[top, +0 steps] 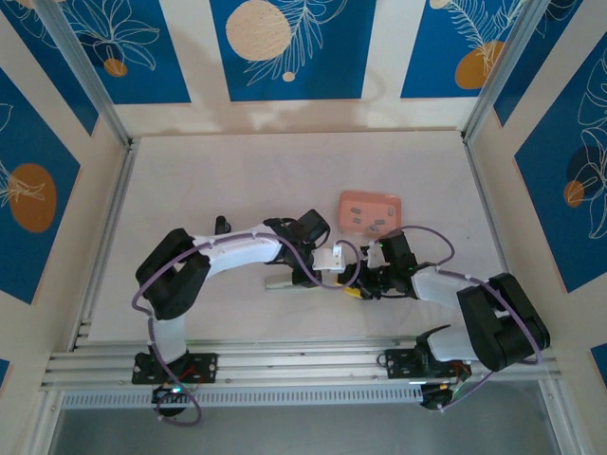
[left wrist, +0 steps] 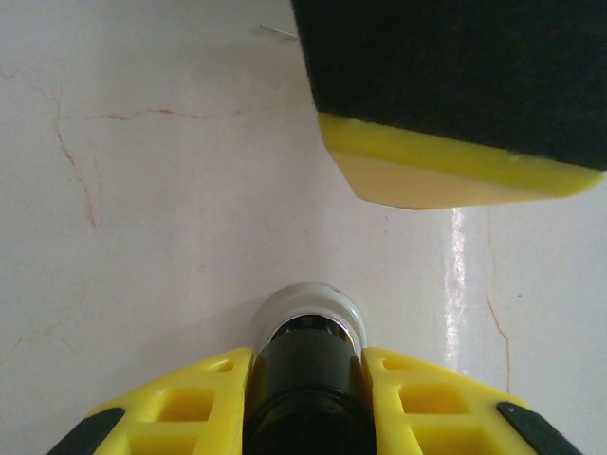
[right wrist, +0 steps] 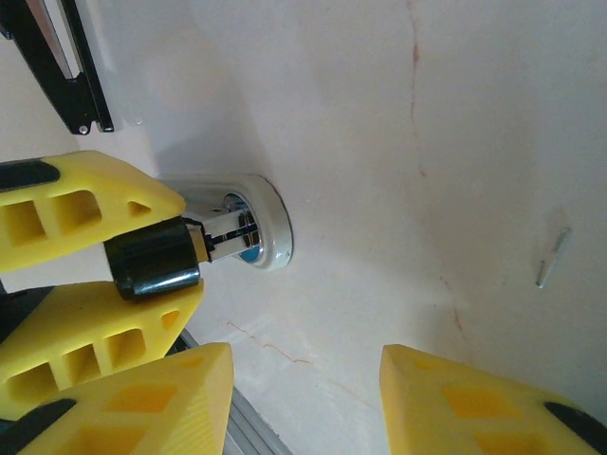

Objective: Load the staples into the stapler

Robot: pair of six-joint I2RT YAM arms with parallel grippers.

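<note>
The pale grey stapler (top: 285,282) lies just left of where the two grippers meet. Its pale round end shows at the left gripper's fingertips in the right wrist view. My left gripper (left wrist: 305,365) is shut on a black rounded part with a chrome tip (right wrist: 152,256), apparently part of the stapler, by its pale round end. My right gripper (right wrist: 303,398) is open just beside it, with nothing between its fingers (left wrist: 455,161). Several dark staples (top: 372,220) lie on the salmon-pink tray (top: 353,199). One thin grey sliver (right wrist: 550,258) lies loose on the table.
The pink tray sits just behind the right gripper. Aluminium rails (top: 285,365) run along the near edge, and frame posts stand at the sides. Purple cables (top: 313,270) loop around both wrists. The white tabletop (top: 285,180) stretches to the back wall.
</note>
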